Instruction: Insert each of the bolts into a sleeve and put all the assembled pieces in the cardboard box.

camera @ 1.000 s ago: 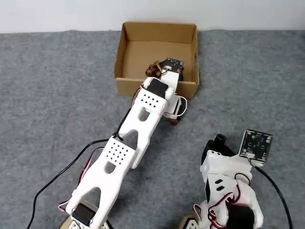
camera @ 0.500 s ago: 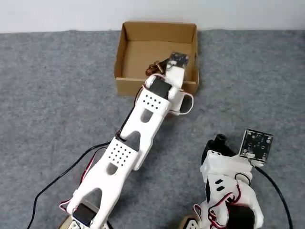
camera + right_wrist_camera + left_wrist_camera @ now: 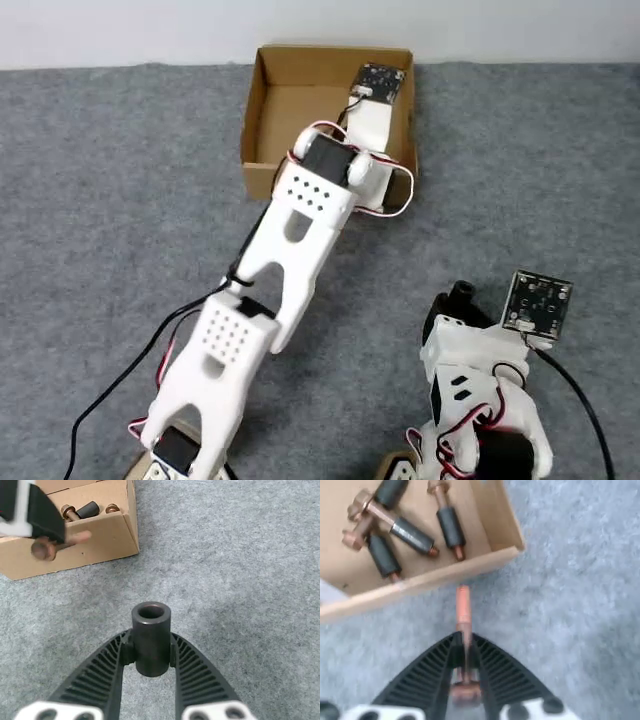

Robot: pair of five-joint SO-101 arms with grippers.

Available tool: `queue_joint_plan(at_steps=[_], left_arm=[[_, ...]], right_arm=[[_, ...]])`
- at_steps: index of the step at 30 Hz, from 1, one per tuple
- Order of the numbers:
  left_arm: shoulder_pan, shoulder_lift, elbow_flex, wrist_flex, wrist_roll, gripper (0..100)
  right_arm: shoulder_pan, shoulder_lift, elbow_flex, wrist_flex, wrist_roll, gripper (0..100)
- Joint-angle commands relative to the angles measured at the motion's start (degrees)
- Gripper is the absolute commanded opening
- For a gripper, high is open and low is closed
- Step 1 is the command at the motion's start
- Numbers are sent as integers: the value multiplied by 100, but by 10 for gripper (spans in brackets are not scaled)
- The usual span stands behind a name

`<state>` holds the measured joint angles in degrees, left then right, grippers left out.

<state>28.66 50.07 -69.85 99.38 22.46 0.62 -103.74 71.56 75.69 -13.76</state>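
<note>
My left gripper (image 3: 463, 639) is shut on a bare copper bolt (image 3: 463, 605), held by the shaft near the head, its threaded end pointing at the cardboard box (image 3: 496, 524). It hovers just outside the box's near wall. Four assembled bolt-and-sleeve pieces (image 3: 409, 532) lie inside the box. My right gripper (image 3: 151, 647) is shut on an upright dark sleeve (image 3: 151, 617), hole facing up, low over the carpet. In the right wrist view the left gripper (image 3: 36, 515) with its bolt (image 3: 56, 545) hangs in front of the box (image 3: 95, 542). From above, the left arm (image 3: 305, 200) reaches over the box (image 3: 330, 55).
Grey carpet (image 3: 520, 170) covers the whole table, with open floor to either side of the box. The right arm (image 3: 480, 380) sits near the front right, well back from the box. A white wall runs along the far edge.
The left arm has stretched forward and its wrist has swung up and farther over the box. The right arm with its sleeve has stayed still.
</note>
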Motion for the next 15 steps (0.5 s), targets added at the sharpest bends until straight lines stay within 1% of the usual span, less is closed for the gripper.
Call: queue_joint_plan(at_steps=[1, 5, 8, 12, 15], left_arm=[[-62, -1530, 1807, 132, 193, 5], [-255, -2787, 3987, 105, 193, 5], [-536, -3613, 5218, 97, 255, 5], [-985, -4466, 6237, 97, 237, 5], [-1108, -4818, 6633, -141, 220, 5]], right_arm=[[48, -4, -18, -163, 70, 8], [31, -4, -18, -163, 70, 8], [31, -4, -18, -163, 70, 8], [22, -4, -18, -163, 70, 8], [22, -4, -18, -163, 70, 8]])
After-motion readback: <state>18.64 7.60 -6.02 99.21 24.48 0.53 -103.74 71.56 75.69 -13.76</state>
